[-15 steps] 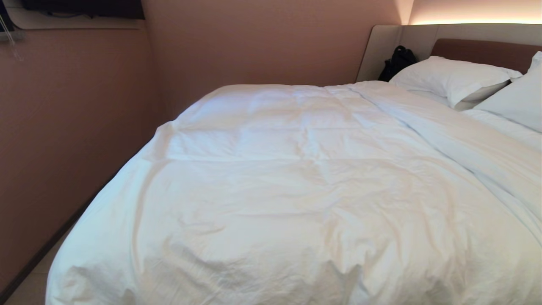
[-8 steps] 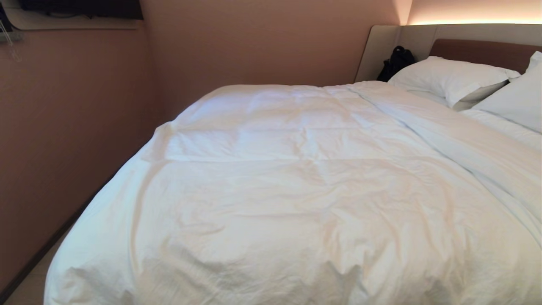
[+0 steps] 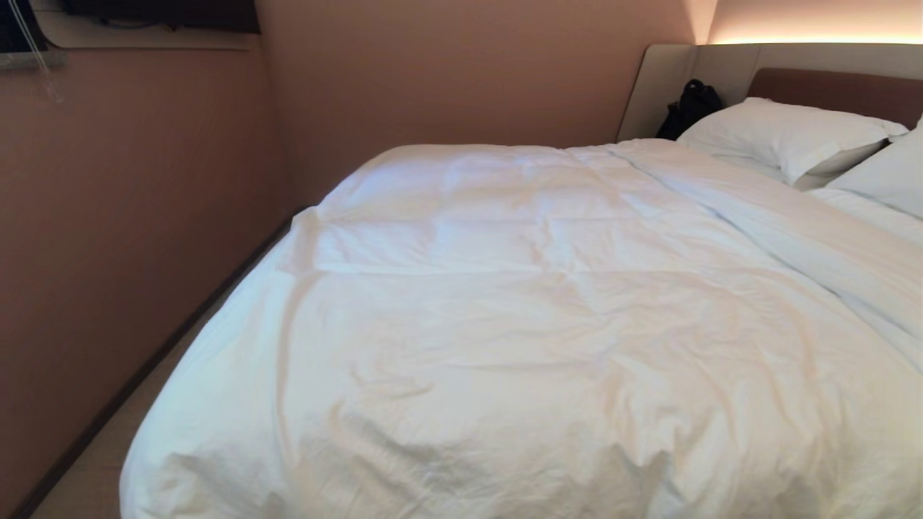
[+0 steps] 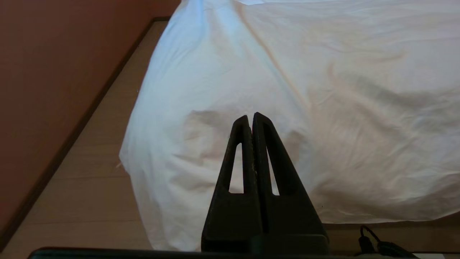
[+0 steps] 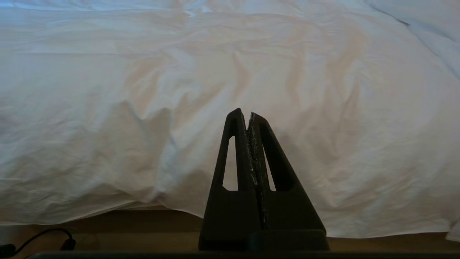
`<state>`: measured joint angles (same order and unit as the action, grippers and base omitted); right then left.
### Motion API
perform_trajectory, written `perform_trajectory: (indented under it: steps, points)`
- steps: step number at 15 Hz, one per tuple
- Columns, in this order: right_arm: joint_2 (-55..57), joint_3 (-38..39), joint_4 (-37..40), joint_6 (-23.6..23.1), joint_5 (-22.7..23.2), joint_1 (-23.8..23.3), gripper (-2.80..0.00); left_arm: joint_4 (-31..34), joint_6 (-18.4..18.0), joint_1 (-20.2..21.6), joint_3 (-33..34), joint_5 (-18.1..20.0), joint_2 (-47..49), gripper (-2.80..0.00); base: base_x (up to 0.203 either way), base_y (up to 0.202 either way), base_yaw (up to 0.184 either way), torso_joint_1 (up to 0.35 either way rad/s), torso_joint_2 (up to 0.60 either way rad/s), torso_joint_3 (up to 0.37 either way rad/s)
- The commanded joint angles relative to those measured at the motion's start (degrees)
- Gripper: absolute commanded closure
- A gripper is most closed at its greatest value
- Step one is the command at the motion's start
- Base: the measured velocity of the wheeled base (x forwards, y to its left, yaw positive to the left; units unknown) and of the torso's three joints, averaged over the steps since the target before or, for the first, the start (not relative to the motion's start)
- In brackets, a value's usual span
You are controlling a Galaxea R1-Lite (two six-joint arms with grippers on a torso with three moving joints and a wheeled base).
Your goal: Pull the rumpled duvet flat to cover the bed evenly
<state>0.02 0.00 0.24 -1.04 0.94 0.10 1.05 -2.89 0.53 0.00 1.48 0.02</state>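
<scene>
Item, the duvet [image 3: 548, 324]: we find it spread over most of the bed [image 3: 836, 90], lying ahead of and below both our grippers, its long axis running from left to right toward the headboard, a side edge hanging over the near side just in front of us. Its near left corner [image 4: 143, 158] droops toward the floor [image 4: 90, 201] beside the wall [image 3: 130, 216]; at the far right a thick fold [image 3: 793, 238] runs slantwise short of the pillows [image 3: 786, 133]. Item, left gripper [image 4: 250, 117]: fingers pressed together, holding nothing, poised off the corner drape without touching it; we judge it the nearer to that corner. Item, right gripper [image 5: 248, 114]: fingers likewise closed and empty, facing the near side edge, apart from the cloth. Neither shows in the head view. We judge the fold on the right the part wanting pulling, so the right arm is better placed.
</scene>
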Motion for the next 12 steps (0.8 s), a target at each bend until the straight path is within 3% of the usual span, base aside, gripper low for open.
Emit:
perform_trajectory:
  steps: [1, 12]
  points:
    - [0.0, 0.0, 0.0, 0.0, 0.0, 0.0, 0.0, 0.0, 0.0, 0.0, 0.0, 0.0, 0.0, 0.0, 0.0, 0.189, 0.006, 0.002, 0.0, 0.002]
    - [0.0, 0.0, 0.0, 0.0, 0.0, 0.0, 0.0, 0.0, 0.0, 0.0, 0.0, 0.1, 0.0, 0.0, 0.0, 0.196, 0.001, 0.002, 0.0, 0.004]
